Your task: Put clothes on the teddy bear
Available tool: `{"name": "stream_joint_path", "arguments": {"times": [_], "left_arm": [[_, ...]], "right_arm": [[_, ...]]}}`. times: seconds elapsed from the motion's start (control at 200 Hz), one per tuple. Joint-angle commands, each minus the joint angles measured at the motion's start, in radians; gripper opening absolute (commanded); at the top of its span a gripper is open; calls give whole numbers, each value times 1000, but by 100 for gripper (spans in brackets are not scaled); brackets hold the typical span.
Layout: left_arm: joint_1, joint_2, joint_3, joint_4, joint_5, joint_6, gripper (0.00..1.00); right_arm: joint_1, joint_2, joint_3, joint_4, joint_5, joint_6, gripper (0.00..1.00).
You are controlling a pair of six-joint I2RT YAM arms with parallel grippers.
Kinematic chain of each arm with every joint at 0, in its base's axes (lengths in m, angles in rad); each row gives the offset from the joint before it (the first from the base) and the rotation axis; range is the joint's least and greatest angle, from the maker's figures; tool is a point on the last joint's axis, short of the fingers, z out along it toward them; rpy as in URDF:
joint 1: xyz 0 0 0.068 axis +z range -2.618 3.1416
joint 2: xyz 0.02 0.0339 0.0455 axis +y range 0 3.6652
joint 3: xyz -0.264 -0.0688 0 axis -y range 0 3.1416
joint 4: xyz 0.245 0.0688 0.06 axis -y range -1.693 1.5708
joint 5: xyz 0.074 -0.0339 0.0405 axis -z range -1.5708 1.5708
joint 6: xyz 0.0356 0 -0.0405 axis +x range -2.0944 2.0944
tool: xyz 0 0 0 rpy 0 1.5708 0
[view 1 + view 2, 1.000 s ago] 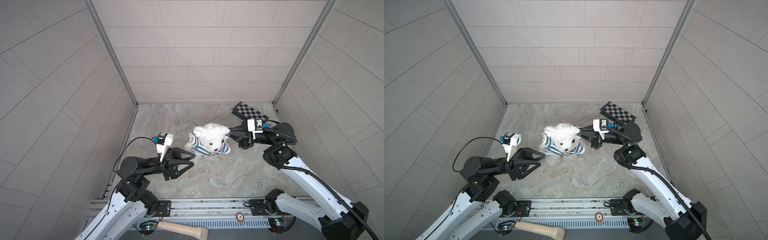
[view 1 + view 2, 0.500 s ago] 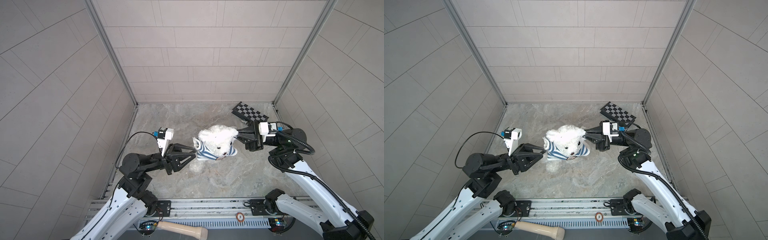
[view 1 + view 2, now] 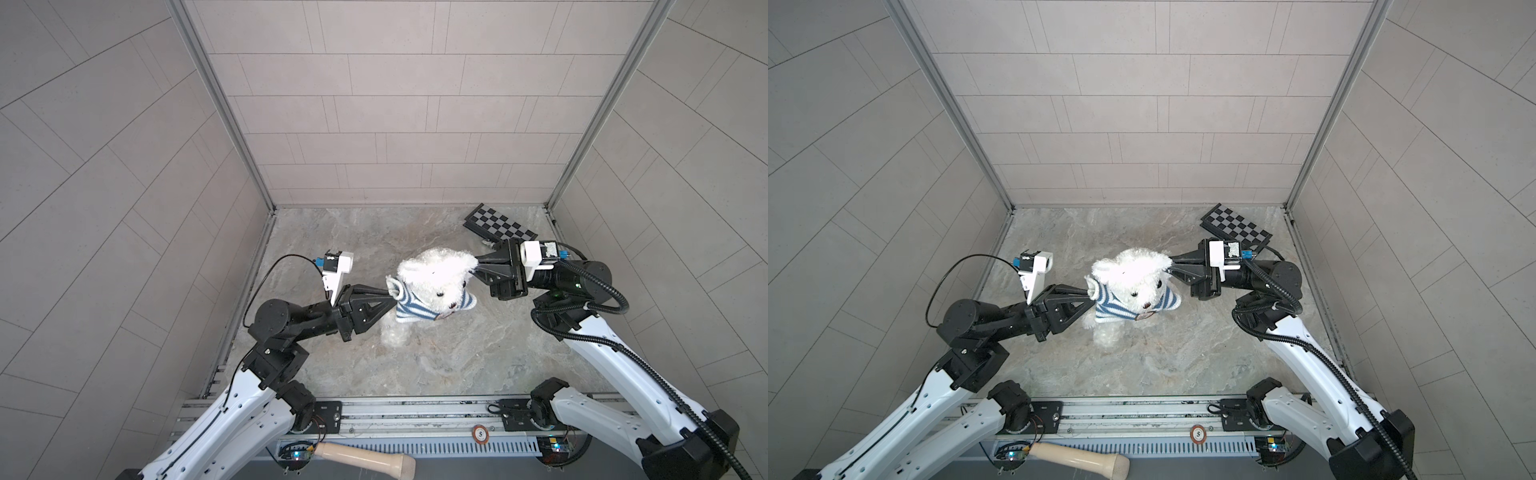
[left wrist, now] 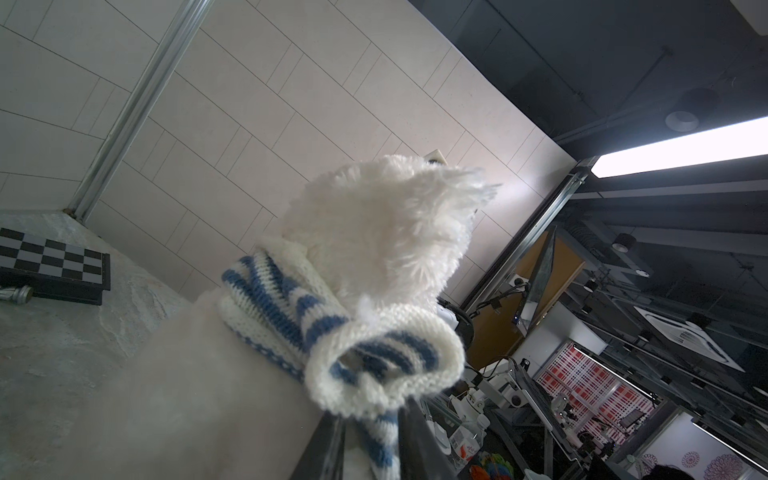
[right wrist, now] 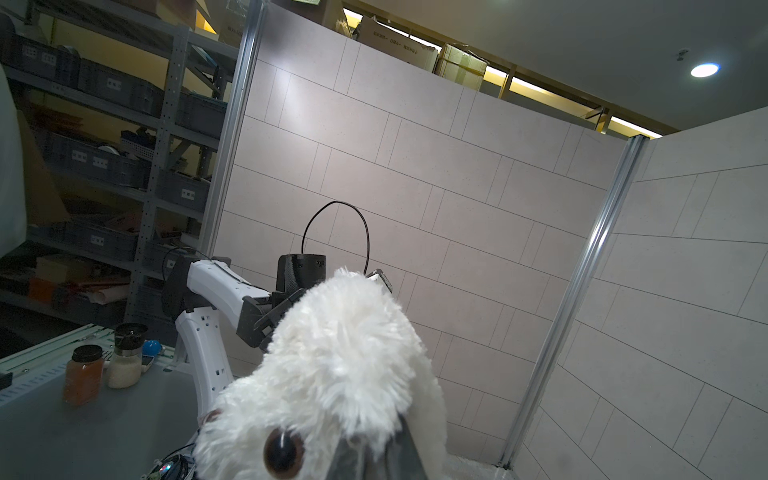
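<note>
So, a checkerboard (image 3: 500, 226) is lying flat at the back right of the marble table (image 3: 457, 357), just behind the right wrist. A pale wooden handle (image 3: 365, 457) is lying below the front rail.

The teddy bear (image 3: 434, 276) is being held up over the table's middle, between both arms, with a leg dangling. A striped shirt (image 3: 411, 307) is bunched round its neck. In the right wrist view its head is blocking part of the left arm.

The left gripper (image 3: 392, 296) is stretched out level from the left, its fingers (image 4: 419, 453) closing on the shirt's sleeve. The right gripper (image 3: 478, 266) is stretched level from the right, clamped on the fur by the bear's ear.
</note>
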Motion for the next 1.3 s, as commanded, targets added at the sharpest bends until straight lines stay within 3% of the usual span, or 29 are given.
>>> {"name": "stream_joint_path", "arguments": {"times": [0.0, 0.145, 0.26, 0.756, 0.986, 1.197, 1.292], "left_arm": [[-20, -18, -1, -47, 0, 65, 28], [-77, -34, 55, -263, -54, 245, 42], [-111, -18, 102, -341, -67, 325, 43], [-114, -24, 147, -408, -230, 389, 15], [-114, -34, 139, -410, -243, 377, 0], [-114, -40, 155, -484, -285, 397, 0], [-112, -38, 182, -598, -341, 438, 0]], "right_arm": [[-5, 24, 34, 190, 7, 111, 0], [-13, 75, 52, 327, 13, 232, 0], [-13, 97, 58, 350, 15, 256, 0], [-13, 47, 36, 74, 8, 74, 0], [-13, 21, 29, -3, 6, 15, 0], [-13, -10, 33, -132, 3, -80, 0], [-17, -24, 34, -166, 6, -105, 0]]}}
